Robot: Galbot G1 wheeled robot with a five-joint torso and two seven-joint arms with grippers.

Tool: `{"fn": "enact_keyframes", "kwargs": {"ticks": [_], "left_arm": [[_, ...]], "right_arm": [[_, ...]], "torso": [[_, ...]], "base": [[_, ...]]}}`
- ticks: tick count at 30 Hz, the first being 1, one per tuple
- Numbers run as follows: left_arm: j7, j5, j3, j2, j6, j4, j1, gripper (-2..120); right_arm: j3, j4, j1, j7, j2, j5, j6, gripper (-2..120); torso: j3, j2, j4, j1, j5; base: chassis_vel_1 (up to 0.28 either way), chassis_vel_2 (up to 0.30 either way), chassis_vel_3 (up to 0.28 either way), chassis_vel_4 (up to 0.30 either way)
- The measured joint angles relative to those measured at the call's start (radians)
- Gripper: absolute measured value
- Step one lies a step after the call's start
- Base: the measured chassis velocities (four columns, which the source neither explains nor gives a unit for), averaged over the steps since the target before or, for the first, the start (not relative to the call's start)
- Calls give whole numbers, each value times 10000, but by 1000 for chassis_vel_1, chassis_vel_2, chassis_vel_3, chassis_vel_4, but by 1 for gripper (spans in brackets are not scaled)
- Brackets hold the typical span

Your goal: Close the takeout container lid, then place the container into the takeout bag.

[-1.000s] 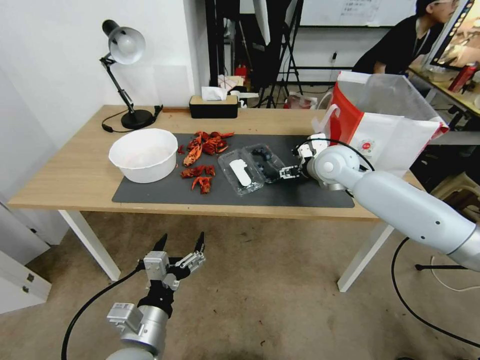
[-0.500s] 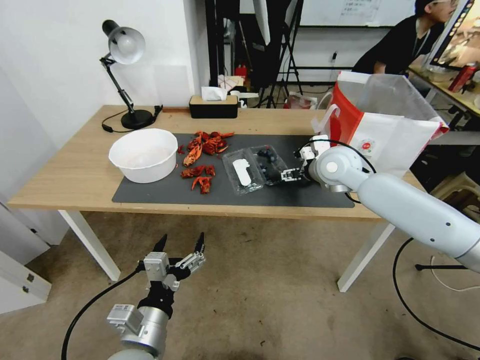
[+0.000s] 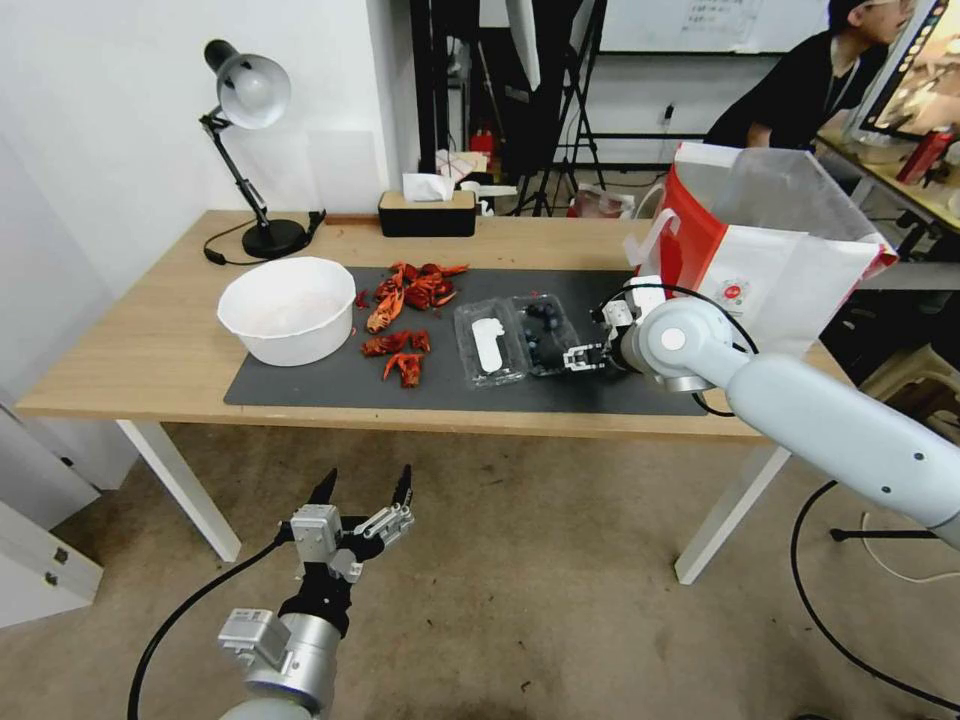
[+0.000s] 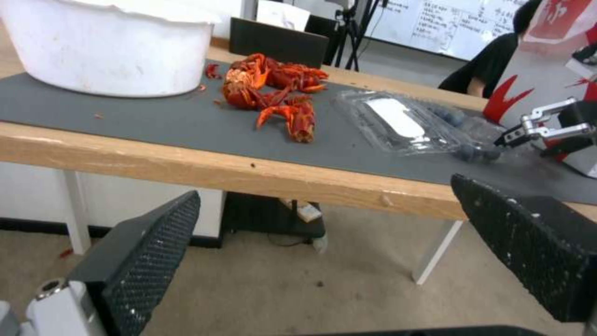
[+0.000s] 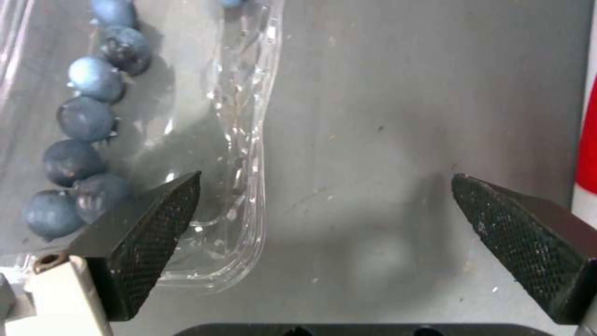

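While the takeout container lies open on the worktop mat, lid flat beside the berry half, you have neither step done. Right gripper sits at its bag-side rim, jaws wide, holding nothing. Left gripper hangs in front of the worktop edge, jaws wide. Count: one container, one takeout bag, one white bowl.

Grey-white rounded arms, black cables; left gripper and right gripper carry black, seemingly cross-hatched fingers.
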Motion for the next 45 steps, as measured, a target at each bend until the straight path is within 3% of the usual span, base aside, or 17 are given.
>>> {"fn": "enact_keyframes", "kwargs": {"ticks": [32, 39, 45], "left_arm": [[32, 31, -15, -5, -121, -6, 28, 100], [36, -2, -50, 23, -120, -12, 13, 100], [37, -28, -55, 30, -117, -42, 1, 100]], "right_arm": [[393, 781, -420, 518, -233, 651, 0, 100], [654, 663, -492, 79, -161, -290, 0, 100], [1545, 648, -863, -1610, -386, -2381, 5, 100]], "torso": [[0, 0, 0, -1, 0], [0, 0, 1, 0, 0], [0, 0, 1, 0, -2]], "base": [[0, 0, 0, 0], [0, 0, 0, 0], [0, 0, 0, 0]]}}
